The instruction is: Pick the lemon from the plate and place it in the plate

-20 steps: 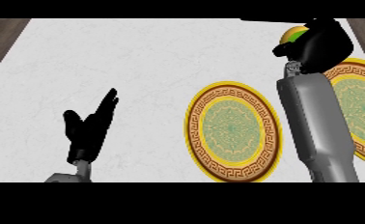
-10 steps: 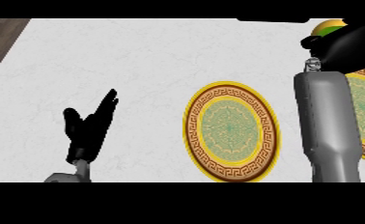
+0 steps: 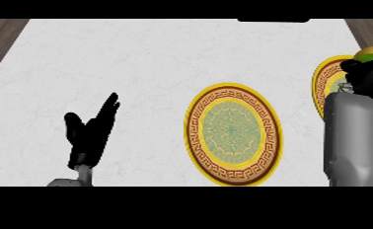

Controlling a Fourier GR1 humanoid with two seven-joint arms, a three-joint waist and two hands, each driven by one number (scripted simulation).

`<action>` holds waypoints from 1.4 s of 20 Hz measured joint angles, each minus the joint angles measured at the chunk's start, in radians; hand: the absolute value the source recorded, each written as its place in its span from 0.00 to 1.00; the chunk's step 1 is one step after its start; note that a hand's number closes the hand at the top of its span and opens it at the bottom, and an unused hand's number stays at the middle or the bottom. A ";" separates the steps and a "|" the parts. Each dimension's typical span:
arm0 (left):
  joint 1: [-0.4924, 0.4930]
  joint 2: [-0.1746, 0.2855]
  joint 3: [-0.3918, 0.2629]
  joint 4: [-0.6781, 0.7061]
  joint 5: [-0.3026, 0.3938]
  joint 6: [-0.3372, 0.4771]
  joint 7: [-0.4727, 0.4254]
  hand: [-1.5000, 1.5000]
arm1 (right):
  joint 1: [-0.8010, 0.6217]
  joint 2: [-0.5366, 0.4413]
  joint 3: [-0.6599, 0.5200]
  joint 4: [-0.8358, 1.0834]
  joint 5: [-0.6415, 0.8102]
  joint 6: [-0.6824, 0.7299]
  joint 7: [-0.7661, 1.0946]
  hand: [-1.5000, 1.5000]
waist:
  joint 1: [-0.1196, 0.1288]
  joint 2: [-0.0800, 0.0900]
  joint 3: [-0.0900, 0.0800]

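At the right edge, the yellow-green lemon (image 3: 366, 52) peeks out above my black right hand (image 3: 357, 76), whose fingers curl round it. Hand and lemon are over the right plate (image 3: 325, 84), which has a gold rim and is mostly covered by my grey right forearm (image 3: 348, 139). A second ornate plate (image 3: 233, 134), gold-rimmed with a green centre, lies bare in the middle of the counter, left of that forearm. My left hand (image 3: 91, 134) rests open at the lower left with its fingers up, far from both plates.
The white marbled counter (image 3: 146, 60) stretches across the view. Strips of dark wooden floor (image 3: 11, 30) show beyond its far left and far right corners.
My right hand, curled on the lemon, has shifted right towards the view's edge and now sits over the right plate. The left hand has stayed where it was.
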 measured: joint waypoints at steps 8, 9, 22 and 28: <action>0.015 0.006 0.009 -0.008 0.000 -0.005 0.007 0.50 | 0.074 -0.062 -0.171 0.060 -0.109 -0.195 -0.081 1.00 | -0.012 -0.008 0.000; 0.016 0.007 0.014 -0.011 0.007 -0.009 0.011 0.50 | 0.073 -0.074 -0.188 0.080 -0.122 -0.217 -0.089 1.00 | -0.011 -0.009 0.000; 0.013 0.004 0.026 -0.007 0.003 -0.011 0.021 0.50 | 0.078 -0.242 -0.289 0.449 -0.717 -0.269 -0.307 0.00 | -0.016 -0.011 0.000; 0.019 -0.005 0.025 0.000 -0.004 -0.016 -0.010 0.50 | 0.097 -0.268 -0.262 0.441 -0.998 -0.378 -0.597 0.00 | -0.016 -0.012 0.002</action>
